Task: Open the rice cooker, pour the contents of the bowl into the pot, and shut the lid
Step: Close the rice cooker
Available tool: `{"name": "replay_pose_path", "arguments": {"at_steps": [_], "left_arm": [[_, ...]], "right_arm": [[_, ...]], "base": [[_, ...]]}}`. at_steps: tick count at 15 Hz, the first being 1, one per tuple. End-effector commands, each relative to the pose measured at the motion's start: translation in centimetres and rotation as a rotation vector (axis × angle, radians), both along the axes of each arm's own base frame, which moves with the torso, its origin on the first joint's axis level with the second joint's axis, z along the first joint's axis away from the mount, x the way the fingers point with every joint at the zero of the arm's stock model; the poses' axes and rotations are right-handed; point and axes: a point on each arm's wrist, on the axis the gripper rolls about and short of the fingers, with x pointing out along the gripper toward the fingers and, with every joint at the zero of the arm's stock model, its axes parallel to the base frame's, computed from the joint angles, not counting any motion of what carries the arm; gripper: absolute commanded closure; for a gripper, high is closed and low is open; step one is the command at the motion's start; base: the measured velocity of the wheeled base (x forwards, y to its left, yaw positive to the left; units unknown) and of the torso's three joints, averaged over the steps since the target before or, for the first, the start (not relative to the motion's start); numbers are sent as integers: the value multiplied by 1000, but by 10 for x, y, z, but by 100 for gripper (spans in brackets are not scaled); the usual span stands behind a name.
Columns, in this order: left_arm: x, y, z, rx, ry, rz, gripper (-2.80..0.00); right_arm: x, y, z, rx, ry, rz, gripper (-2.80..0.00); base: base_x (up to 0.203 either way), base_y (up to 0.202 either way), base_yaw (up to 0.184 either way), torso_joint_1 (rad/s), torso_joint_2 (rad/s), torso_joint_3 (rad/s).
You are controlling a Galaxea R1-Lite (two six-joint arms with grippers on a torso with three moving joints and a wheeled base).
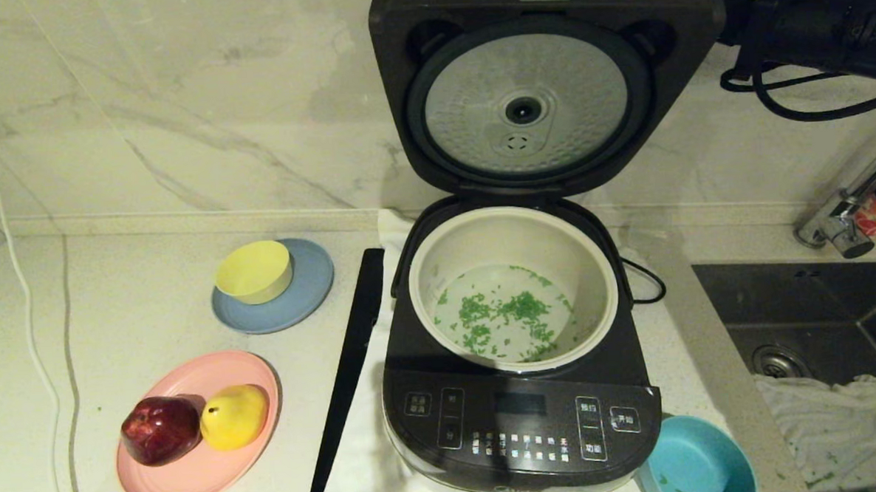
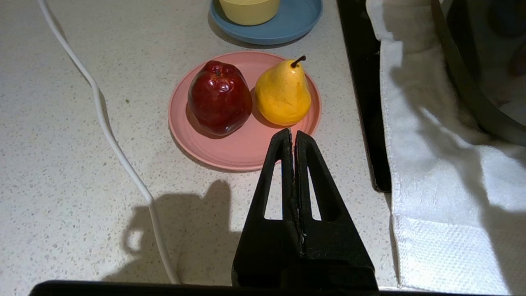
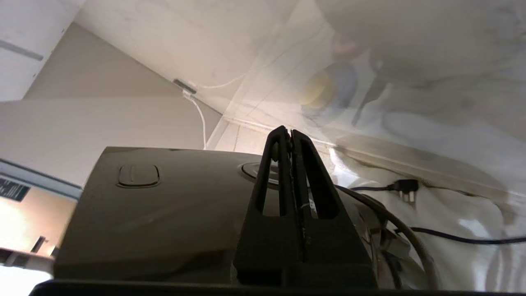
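Nearest to my head camera: the rice cooker (image 1: pixel 523 420), front panel with white-labelled buttons facing me, standing on a white cloth (image 2: pixel 444 197) on the speckled counter (image 1: pixel 138 318).

Lid (image 1: pixel 542 86) stands fully open, upright against the marble wall, its dimpled silver plate facing me. From the right wrist view I see the lid's dark outer top (image 3: pixel 164 205), with its button and round vent.

Pot (image 1: pixel 514 287), cream-white, sits in the cooker body. Green bits (image 1: pixel 511 313) lie scattered over its bottom.

Sink (image 1: pixel 818 318) to the right of the cooker, a white rag (image 1: pixel 837 421) in it with a few green flecks on it; tap (image 1: pixel 850 213) at the back edge.

Pink plate (image 1: pixel 196 463) at near left, holding a red apple (image 1: pixel 160 430) and a yellow pear (image 1: pixel 234 415), the two touching. Behind it a grey-blue plate (image 1: pixel 300 304) with a yellow bowl (image 1: pixel 254 271) on it.

Teal bowl (image 1: pixel 695 460) stands upright on the counter, just beside the cooker's front right corner, touching or nearly so. Only a few green flecks in it.

A long black strip (image 1: pixel 351 368) lies along the cloth's left edge. A white cable (image 2: pixel 111 135) runs across the counter at far left.

My right gripper (image 3: pixel 291 133): fingers pressed together, holding nothing, up behind the raised lid, near its vent. The right arm (image 1: pixel 813 22) shows at the top right of the head view.

My left gripper (image 2: pixel 293 133): fingers pressed together, empty, parked above the counter at the near edge of the pink plate.
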Motion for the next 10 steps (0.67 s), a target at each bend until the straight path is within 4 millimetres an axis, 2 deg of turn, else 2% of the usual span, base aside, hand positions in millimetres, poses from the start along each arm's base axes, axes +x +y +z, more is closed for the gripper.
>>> {"name": "replay_pose_path", "arguments": {"at_steps": [1, 7, 10], "left_arm": [[0, 0, 0, 1, 0, -1, 0], [0, 0, 0, 1, 0, 1, 0], [0, 0, 0, 1, 0, 1, 0]], "right_arm": [[11, 13, -10, 2, 14, 38, 0], [11, 21, -8, 3, -9, 55, 0], [3, 22, -4, 1, -9, 68, 0]], "base": [[0, 0, 0, 0, 0, 0], [0, 0, 0, 0, 0, 0], [0, 0, 0, 0, 0, 0]]}}
